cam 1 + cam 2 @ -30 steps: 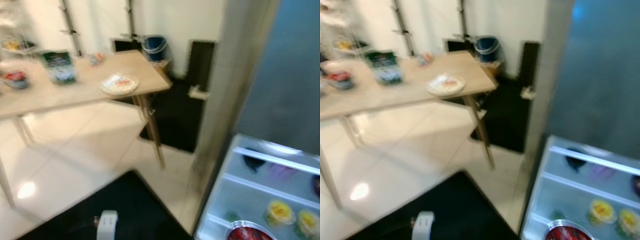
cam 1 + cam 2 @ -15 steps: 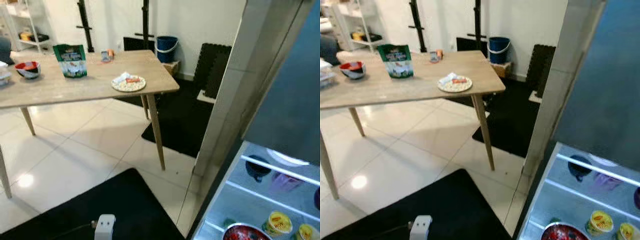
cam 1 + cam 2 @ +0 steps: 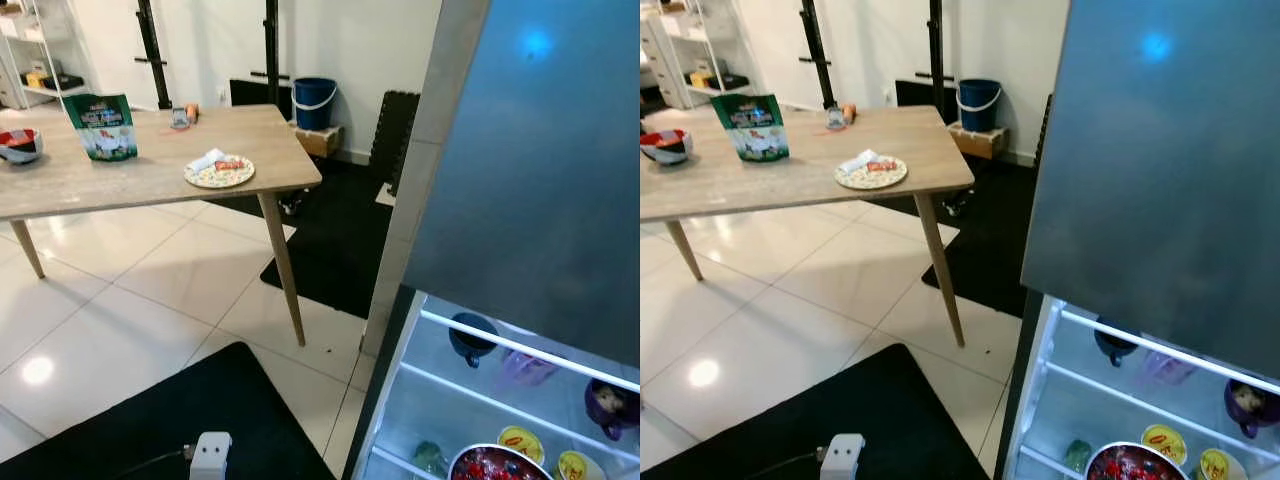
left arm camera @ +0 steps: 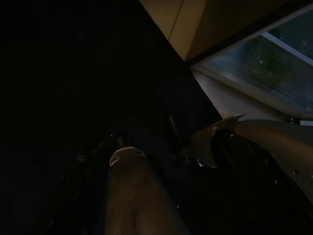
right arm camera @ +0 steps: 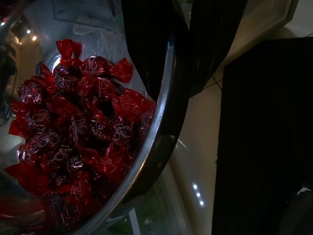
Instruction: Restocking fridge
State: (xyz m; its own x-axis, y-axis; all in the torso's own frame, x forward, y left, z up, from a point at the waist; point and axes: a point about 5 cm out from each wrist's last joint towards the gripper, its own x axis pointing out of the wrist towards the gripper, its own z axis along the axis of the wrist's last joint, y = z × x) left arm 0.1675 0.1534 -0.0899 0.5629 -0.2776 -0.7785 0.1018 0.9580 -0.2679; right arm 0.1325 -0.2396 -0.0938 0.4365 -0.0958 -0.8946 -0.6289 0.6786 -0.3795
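A steel bowl (image 5: 88, 122) full of red-wrapped candies hangs in front of the open fridge. My right gripper (image 5: 180, 54) is shut on its rim, one black finger inside and one outside. From the head, the bowl (image 3: 497, 466) sits at the bottom edge, over the lit fridge shelves (image 3: 500, 385). Those shelves hold a dark blue cup (image 3: 470, 340), a purple item (image 3: 607, 405) and yellow-lidded tubs (image 3: 521, 442). The grey fridge door (image 3: 530, 170) stands above them. My left gripper (image 4: 128, 191) hangs low in the dark over the black mat.
A wooden table (image 3: 150, 180) to the left carries a plate of snacks (image 3: 219, 172), a green bag (image 3: 103, 126) and a red bowl (image 3: 18, 146). A blue bucket (image 3: 313, 103) stands by the far wall. A black mat (image 3: 180, 420) lies underfoot.
The camera has swung and the picture has sharpened; the fridge door takes up more of the right side. The candy bowl stays in my right gripper.
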